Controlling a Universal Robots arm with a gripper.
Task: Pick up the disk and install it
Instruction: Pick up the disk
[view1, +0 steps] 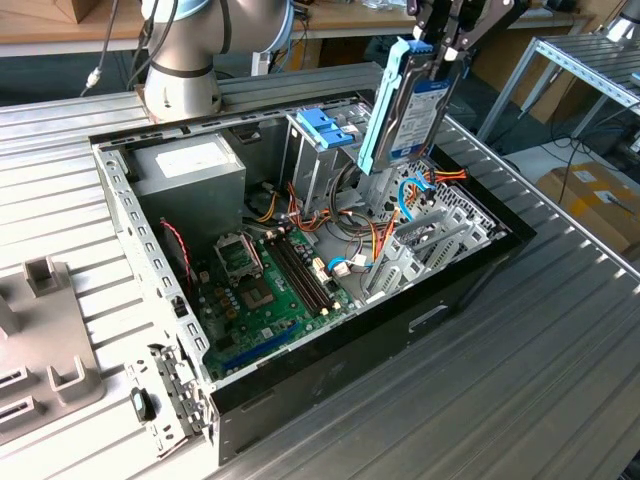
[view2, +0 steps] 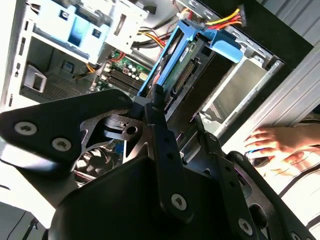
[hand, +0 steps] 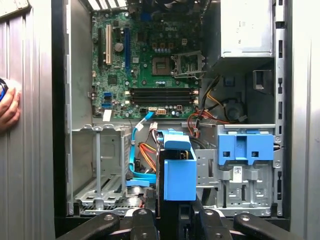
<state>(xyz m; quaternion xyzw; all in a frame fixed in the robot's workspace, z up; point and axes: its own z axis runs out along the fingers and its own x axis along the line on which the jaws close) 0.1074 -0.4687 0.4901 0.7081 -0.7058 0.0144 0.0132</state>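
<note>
Disk (view1: 412, 110) is held upright by its top edge in the closed tool (view1: 443, 52), directly beneath it; judged rigid, dense, shock-sensitive, best gripped on the edges.

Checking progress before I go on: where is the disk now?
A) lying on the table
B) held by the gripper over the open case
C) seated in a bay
B: the gripper clamps the disk upright over the open case.
</note>
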